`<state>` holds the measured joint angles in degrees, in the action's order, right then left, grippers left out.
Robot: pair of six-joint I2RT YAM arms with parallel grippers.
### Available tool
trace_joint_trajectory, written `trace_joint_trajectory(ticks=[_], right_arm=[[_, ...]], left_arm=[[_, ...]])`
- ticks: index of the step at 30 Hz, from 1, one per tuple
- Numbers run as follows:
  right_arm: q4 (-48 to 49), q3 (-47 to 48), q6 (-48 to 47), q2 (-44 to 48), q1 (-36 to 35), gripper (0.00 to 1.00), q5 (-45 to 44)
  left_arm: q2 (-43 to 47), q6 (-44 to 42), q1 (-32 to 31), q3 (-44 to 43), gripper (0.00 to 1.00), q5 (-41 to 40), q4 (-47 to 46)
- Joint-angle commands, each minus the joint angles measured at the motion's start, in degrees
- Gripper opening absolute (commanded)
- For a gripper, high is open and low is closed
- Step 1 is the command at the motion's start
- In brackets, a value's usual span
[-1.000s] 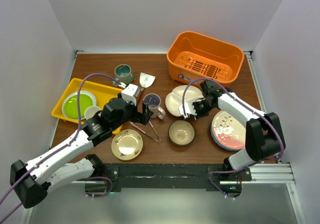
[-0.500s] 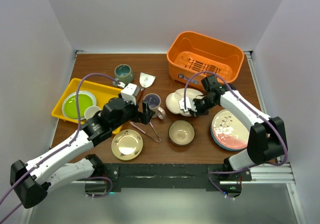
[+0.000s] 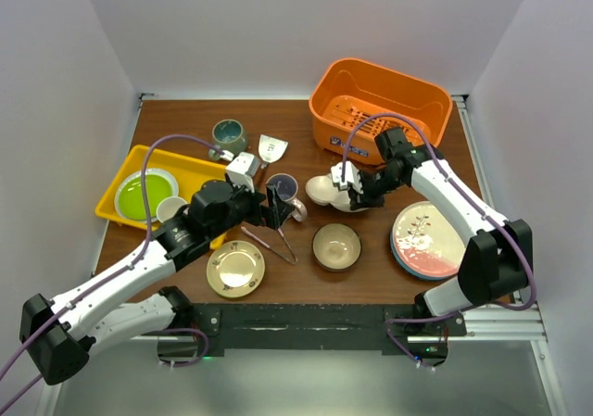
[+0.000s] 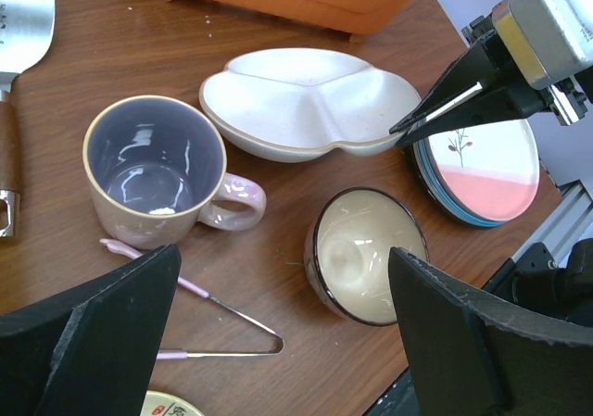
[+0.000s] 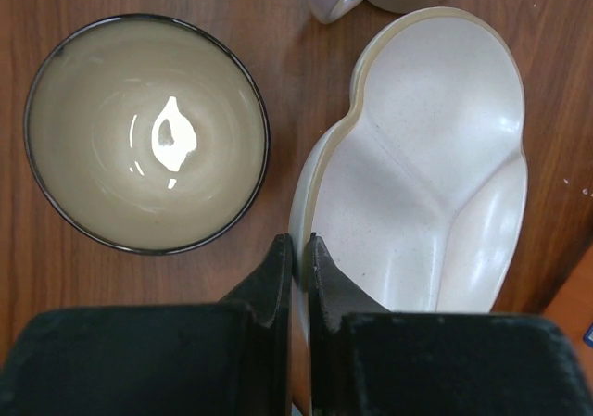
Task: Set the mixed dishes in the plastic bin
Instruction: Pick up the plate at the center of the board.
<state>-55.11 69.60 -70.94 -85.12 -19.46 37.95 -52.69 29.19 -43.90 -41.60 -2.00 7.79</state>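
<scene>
My right gripper (image 3: 356,194) is shut on the rim of the white divided plate (image 3: 326,190), pinching its edge (image 5: 301,245) and holding it tilted just above the table. The plate (image 4: 306,101) lies in front of the orange plastic bin (image 3: 380,106), which holds no dishes. My left gripper (image 3: 274,208) is open and empty, hovering just beside the lavender mug (image 4: 153,170). The bowl (image 5: 144,133) sits beside the plate. The pink floral plate (image 3: 424,240) lies on a stack at the right.
A yellow tray (image 3: 199,169) at the left holds the lime-green plate (image 3: 145,195) and a small white cup (image 3: 170,209). A teal mug (image 3: 227,136), a metal spatula (image 3: 270,149), thin pink tongs (image 4: 185,319) and a cream plate (image 3: 234,268) lie around the left gripper.
My right gripper has raised the white divided plate by its rim and carried it a little up and back, towards the bin. The left arm has barely moved.
</scene>
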Motion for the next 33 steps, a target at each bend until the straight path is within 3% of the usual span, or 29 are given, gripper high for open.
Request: trace_joint_trajectory(ticks=[1,12,15,28,33], right_arm=[[2.81,3.17,0.8,0.4,0.21,0.0,4.85],[-0.52,6.76,1.41,-0.31,1.88,0.0,8.8],[-1.93,8.0,1.68,-0.66,2.06,0.0,10.65],[-3.68,7.48,-0.78,-0.75,3.47,0.0,12.14],[-5.26,7.39,-2.8,-0.48,4.52,0.0,12.76]], left_arm=[[0.04,0.6,-0.13,0.38,1.0,0.95,-3.05],[-1.8,0.43,-0.13,0.21,1.0,3.49,-5.15],[-4.26,-3.77,-0.13,-2.16,1.0,6.65,-5.07],[-17.09,-65.51,-0.22,-11.48,1.0,23.25,-3.93],[-24.64,-75.77,-0.13,-14.37,1.0,26.08,-4.62]])
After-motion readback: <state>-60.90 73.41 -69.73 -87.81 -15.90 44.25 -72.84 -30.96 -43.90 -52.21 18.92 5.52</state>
